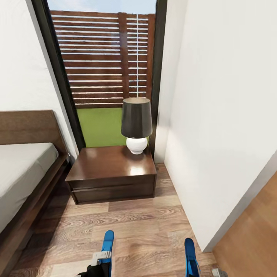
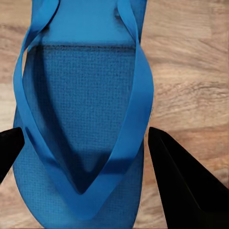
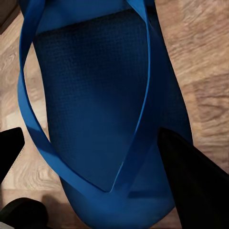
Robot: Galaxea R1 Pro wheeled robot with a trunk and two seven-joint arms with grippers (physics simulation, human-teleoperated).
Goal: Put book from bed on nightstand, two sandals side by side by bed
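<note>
Both blue sandals are held in my grippers. The left sandal [image 1: 108,245] shows edge-on at the bottom of the head view, above the wooden floor, with my left gripper [image 1: 98,265] just under it. In the left wrist view my left gripper [image 2: 86,138] is shut across this sandal [image 2: 86,95], one black finger against each side. The right sandal [image 1: 190,256] hangs likewise, and my right gripper [image 3: 90,138] is shut across that sandal [image 3: 100,95]. The bed [image 1: 19,169] lies at the left. The nightstand [image 1: 111,165] stands straight ahead beside it. The book is out of view.
A lamp [image 1: 136,123] with a dark shade and white base stands on the nightstand's back right corner. A white wall [image 1: 223,115] closes the right side, and a glass door with a slatted fence behind it is beyond. Wooden floor [image 1: 146,227] lies between me and the nightstand.
</note>
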